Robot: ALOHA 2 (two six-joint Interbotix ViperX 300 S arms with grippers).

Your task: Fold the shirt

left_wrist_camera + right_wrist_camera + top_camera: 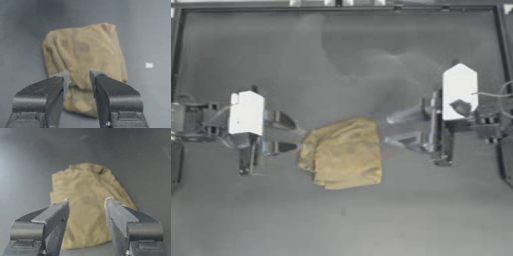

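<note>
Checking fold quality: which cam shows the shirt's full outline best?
Top view: the whole folded shirt lies unobstructed between the two open tools, every edge visible. Left wrist view shows most of it, but that arm's jaws cover its near edge. Right wrist view likewise, with the jaws masking both near corners.

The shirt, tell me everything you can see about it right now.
The shirt is tan-mustard soft cloth with faint darker blotches, folded into a compact, slightly wrinkled bundle, taller than wide in the top view. It lies flat on the dark table, near the middle. The left end effector and right end effector sit on either side, both open, neither touching it.
</note>
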